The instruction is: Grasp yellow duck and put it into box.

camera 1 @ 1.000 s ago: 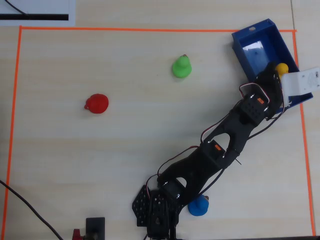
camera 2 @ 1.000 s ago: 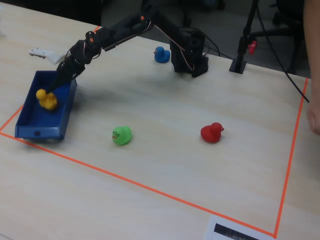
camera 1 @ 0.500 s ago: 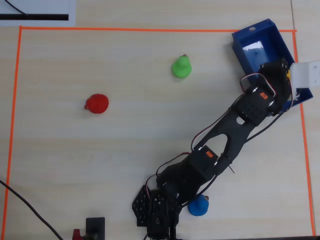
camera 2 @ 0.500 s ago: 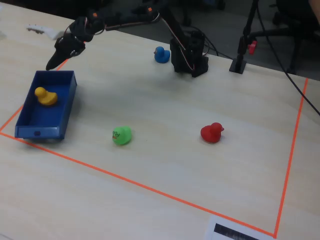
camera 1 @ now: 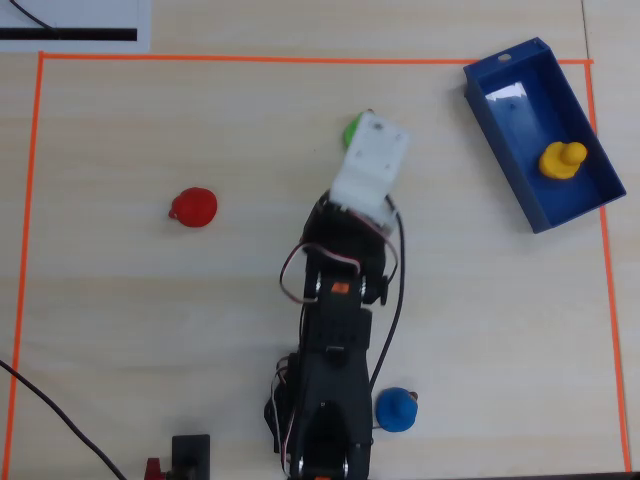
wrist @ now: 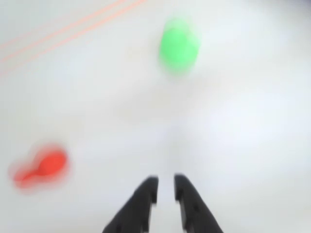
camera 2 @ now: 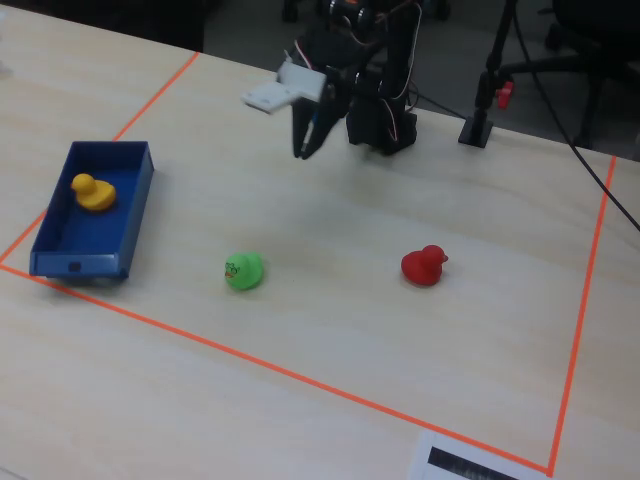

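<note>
The yellow duck (camera 1: 562,160) sits inside the dark blue box (camera 1: 530,130) at the right of the overhead view. In the fixed view the duck (camera 2: 92,192) lies in the far end of the box (camera 2: 85,265) at the left. My gripper (camera 2: 308,150) hangs above the table's middle, far from the box, with its fingers pointing down. In the wrist view my gripper (wrist: 165,182) holds nothing, and a narrow gap shows between its dark fingers. In the overhead view the white wrist mount (camera 1: 372,160) hides the fingers.
A green duck (camera 2: 243,271) stands ahead of the gripper, and it shows blurred in the wrist view (wrist: 179,46). A red duck (camera 1: 193,207) sits at the left of the overhead view. A blue duck (camera 1: 396,409) is beside the arm's base. Orange tape (camera 1: 300,58) frames the workspace.
</note>
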Controlling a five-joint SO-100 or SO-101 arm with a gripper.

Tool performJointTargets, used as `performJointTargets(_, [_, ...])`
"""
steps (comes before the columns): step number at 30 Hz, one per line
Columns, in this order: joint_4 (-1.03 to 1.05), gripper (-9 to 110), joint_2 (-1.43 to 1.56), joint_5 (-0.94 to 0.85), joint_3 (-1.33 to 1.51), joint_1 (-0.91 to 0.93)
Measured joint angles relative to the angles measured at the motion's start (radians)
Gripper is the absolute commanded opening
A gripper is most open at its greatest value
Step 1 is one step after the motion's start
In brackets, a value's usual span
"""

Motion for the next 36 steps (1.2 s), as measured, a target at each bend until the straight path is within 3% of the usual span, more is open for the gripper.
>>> performJointTargets(6, [0.075,0,0.405,-0.152,0.486,-0.112])
performJointTargets(13, [0.15,0,0.666,-0.166,0.741,-0.155])
performJointTargets(36, [0.235,2,0.73,-0.164,0.772,-0.144])
